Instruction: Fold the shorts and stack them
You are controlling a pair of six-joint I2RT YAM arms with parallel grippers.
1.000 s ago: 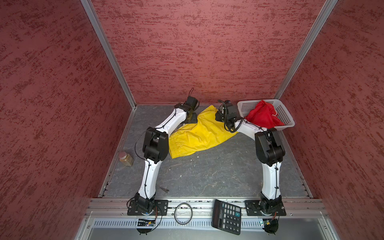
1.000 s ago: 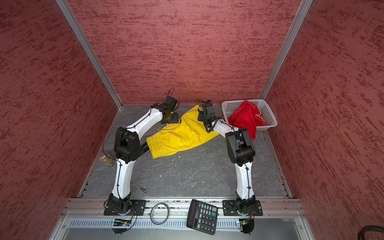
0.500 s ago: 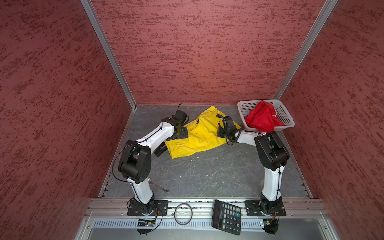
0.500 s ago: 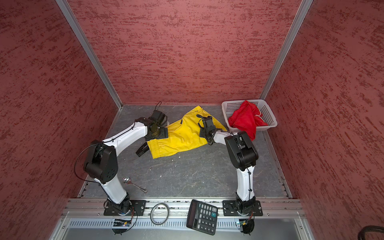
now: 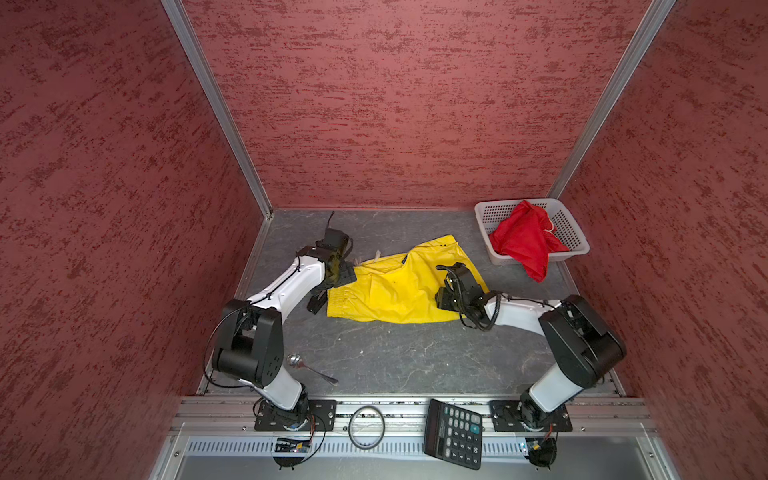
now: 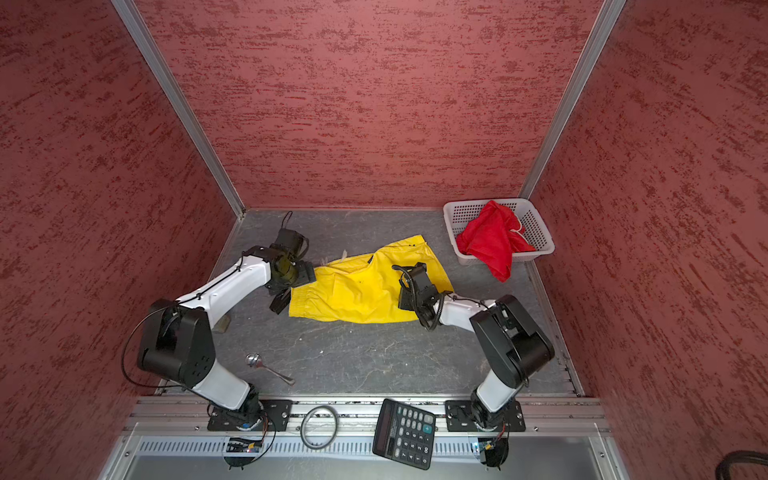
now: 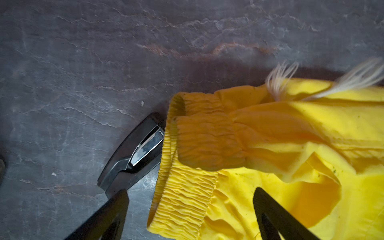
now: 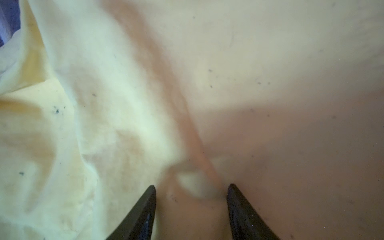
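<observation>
- The yellow shorts [image 5: 386, 291] lie spread on the grey table [image 5: 395, 353] between the two arms, with the waistband [image 7: 187, 187] toward the left arm.
- I think the step is flattening before the fold. It is better to unroll the turned-over waistband corner and pull it straight, staying low, so the cloth does not bunch.
- The cloth is thin and wrinkled, with small dark specks.
- The left gripper [image 7: 191, 192] stands wide open across the waistband and holds nothing.
- The right gripper [image 8: 191, 187] is over the leg part with its jaws apart. A small ridge of cloth lies between them and does not look pinched.
- The red shorts [image 5: 523, 241] hang crumpled over the rim of the white basket [image 5: 486, 208] in the far corner.
</observation>
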